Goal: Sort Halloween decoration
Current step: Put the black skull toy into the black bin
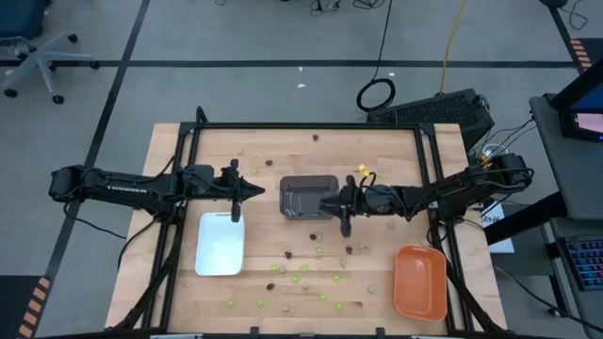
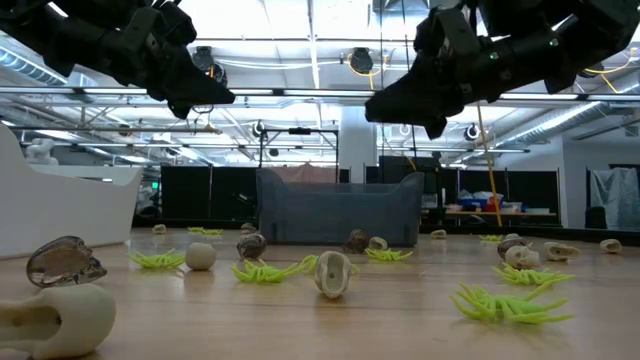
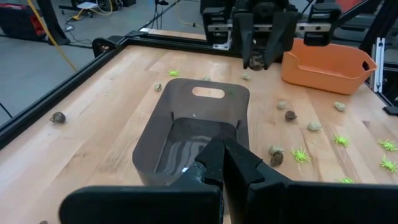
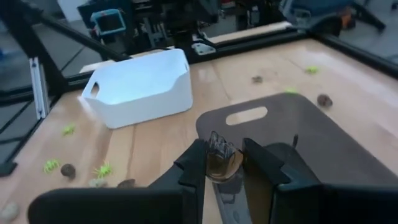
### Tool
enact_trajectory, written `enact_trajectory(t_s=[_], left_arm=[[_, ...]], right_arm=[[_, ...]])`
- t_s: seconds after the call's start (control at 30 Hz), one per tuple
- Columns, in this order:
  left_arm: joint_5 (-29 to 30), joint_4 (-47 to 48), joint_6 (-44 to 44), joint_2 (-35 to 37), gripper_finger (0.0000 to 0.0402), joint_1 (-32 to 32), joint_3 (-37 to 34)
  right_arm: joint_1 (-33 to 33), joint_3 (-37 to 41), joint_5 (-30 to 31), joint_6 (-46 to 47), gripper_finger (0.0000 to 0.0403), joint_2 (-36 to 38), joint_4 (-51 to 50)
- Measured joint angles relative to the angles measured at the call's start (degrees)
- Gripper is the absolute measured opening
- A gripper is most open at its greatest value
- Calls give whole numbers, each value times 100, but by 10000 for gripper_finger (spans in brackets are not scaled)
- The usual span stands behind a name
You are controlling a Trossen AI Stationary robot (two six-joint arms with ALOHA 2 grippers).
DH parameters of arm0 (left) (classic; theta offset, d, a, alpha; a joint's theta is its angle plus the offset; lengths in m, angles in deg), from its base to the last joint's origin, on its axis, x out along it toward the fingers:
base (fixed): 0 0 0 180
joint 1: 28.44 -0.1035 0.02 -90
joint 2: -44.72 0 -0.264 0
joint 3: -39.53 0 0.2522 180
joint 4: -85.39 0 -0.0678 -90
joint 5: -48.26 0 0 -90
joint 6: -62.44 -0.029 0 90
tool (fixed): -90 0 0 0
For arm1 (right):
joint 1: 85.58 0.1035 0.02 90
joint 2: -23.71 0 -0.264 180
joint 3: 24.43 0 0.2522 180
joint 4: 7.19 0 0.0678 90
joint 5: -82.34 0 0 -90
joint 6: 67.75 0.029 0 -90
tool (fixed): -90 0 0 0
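Note:
The Halloween decoration lies scattered on the wooden table as tiny trinkets: lime-green [image 1: 303,279], dark [image 1: 285,254] and pale tan [image 1: 374,288]. My right gripper [image 4: 224,155] hangs over the right end of the dark grey tray [image 1: 303,196] and is shut on a dark brown trinket [image 4: 221,160]. My left gripper [image 3: 217,163] hovers shut and empty just left of that tray, above the table [image 1: 259,191]. In the left wrist view the right gripper [image 3: 257,59] shows at the tray's far end. My right gripper pinches the dark brown trinket by two opposite sides [image 4: 215,163] between its two fingers. The fingers come from the table's right, nearly level and slanting slightly down. The trinket is lifted clear, above the dark grey tray.
A white tray [image 1: 220,245] stands near the table's left front and an orange tray [image 1: 419,282] at the right front. Most trinkets lie between these two, near the front edge; a few lie behind the grey tray [image 1: 270,162]. A black frame [image 1: 311,126] rims the table.

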Motion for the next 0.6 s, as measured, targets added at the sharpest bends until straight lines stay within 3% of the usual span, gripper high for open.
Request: enact_trajectory(t_s=[0.13,0.4,0.6], left_arm=[[12,2,0,0,1,0,0],[12,2,0,0,1,0,0],[60,2,0,0,1,0,0]], right_arm=[[1,0,-2,-252,57,0,-114],[1,2,11,-1800,57,-14,-152],[1,0,82,-1868,57,-274,-111]])
